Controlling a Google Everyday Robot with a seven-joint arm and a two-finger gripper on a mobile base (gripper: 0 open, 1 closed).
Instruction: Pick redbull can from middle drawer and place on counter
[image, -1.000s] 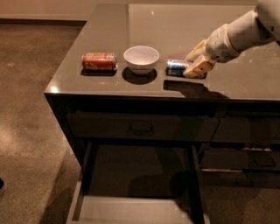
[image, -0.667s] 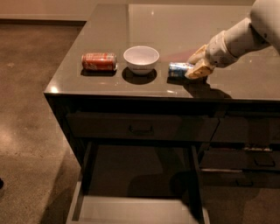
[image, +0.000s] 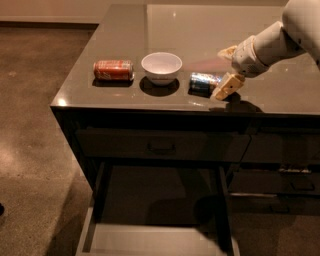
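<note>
Redbull can lay on its side on the tabletop, beside opened jaws

Largest in the scene was the glossy grey-brown tabletop, slightly reflective, over dark cabinets; it carried three things in a row near its front edge. Below it the middle drawer stood pulled out toward the camera, its pale grey floor and sides showing at the bottom of the view; nothing could be seen lying on the part of the floor in view. Between the tabletop and that drawer sat a dark drawer front with a small bar handle, shut.

The white arm reached in from the upper right, low over the right part of the tabletop; at its end the gripper hung just to the right of the redbull can, its jaws spread apart and clasping nothing; one jaw sat above and behind the can's right end, the other in front of it, close to the tabletop; whether the nearer jaw touched the can could not be told.

A white bowl stood upright in the middle of the row; to its left lay an orange-red soda can on its side, near the bowl but apart from it; to the bowl's right lay the redbull can, silver and blue, also on its side, near the bowl with a small gap between them and its length running left to right along the row.
</note>
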